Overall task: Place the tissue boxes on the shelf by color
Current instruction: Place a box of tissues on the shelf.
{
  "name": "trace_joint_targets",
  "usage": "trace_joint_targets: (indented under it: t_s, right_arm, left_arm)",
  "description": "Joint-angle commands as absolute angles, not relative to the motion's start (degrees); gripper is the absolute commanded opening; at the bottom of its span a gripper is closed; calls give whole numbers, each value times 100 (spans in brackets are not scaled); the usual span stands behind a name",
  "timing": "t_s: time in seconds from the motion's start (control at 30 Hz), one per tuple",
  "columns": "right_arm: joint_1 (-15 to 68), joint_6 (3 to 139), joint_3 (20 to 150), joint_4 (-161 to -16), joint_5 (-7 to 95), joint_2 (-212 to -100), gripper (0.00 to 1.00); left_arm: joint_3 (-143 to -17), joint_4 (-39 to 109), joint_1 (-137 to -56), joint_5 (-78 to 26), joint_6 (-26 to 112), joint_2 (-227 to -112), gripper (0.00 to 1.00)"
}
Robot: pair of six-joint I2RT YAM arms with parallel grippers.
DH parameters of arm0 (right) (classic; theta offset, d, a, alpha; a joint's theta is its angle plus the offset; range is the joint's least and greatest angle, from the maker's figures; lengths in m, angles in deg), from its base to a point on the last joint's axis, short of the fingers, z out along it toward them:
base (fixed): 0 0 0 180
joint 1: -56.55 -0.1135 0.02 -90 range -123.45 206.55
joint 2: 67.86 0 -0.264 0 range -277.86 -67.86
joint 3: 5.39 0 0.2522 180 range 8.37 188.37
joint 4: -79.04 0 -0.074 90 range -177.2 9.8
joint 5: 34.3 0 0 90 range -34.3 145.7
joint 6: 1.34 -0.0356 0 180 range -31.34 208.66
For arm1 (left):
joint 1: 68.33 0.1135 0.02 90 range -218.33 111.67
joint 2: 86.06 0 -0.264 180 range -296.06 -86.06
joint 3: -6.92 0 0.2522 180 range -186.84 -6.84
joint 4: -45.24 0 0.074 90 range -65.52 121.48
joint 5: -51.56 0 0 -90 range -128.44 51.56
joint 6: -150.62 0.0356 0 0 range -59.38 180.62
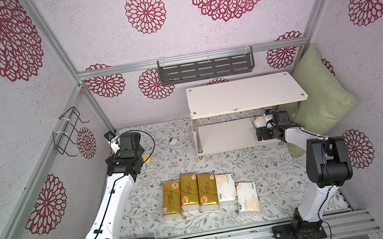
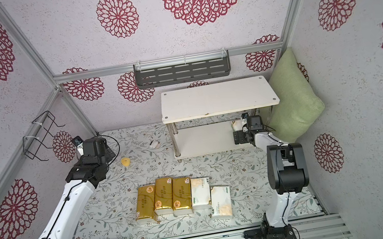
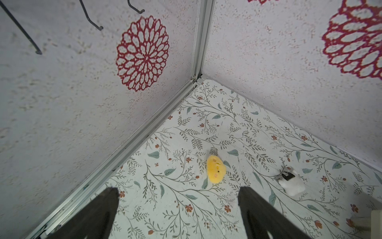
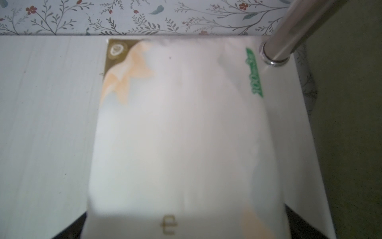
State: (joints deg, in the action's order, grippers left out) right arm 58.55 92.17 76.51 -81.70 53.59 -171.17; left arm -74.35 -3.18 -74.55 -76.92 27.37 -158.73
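Three gold tissue boxes [image 1: 188, 190] [image 2: 162, 194] lie side by side at the table's front, with two white ones [image 1: 226, 188] [image 1: 248, 200] to their right. A third white tissue box [image 4: 186, 124] [image 1: 258, 122] lies flat at the right end of the shelf's lower board [image 1: 224, 138], under the bare top board [image 1: 246, 94] [image 2: 218, 99]. My right gripper [image 4: 186, 225] [image 1: 263, 125] reaches in there, open, with a finger on either side of that box. My left gripper [image 3: 178, 196] hangs open over the back left corner with nothing between its fingers.
A green cushion [image 1: 322, 99] leans in the back right corner beside the shelf. A chrome leg [image 4: 289, 37] stands just past the shelved box. On the walls hang a grey slotted rack [image 1: 205, 68] and a black wire rack [image 1: 70, 131]. A yellow toy [image 3: 216, 169] and a small white object [image 3: 291, 184] lie at the back left.
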Motion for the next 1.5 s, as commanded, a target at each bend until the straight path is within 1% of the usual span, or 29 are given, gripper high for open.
trace_joint_targets:
  t_s: [0.0, 0.97, 1.47]
  right_arm:
    - [5883, 9205, 7860, -8143, 5383, -16728, 99]
    - [5874, 8845, 7702, -8136, 5402, -15970, 99]
    - [5857, 8354, 7280, -7961, 5587, -15375, 99]
  left_arm:
    - [-7383, -350, -7476, -7726, 2695, -15760, 97]
    - [-7344, -333, -7475, -7685, 2673, -15760, 97]
    - [-7346, -306, -7493, -7634, 2643, -15819, 97]
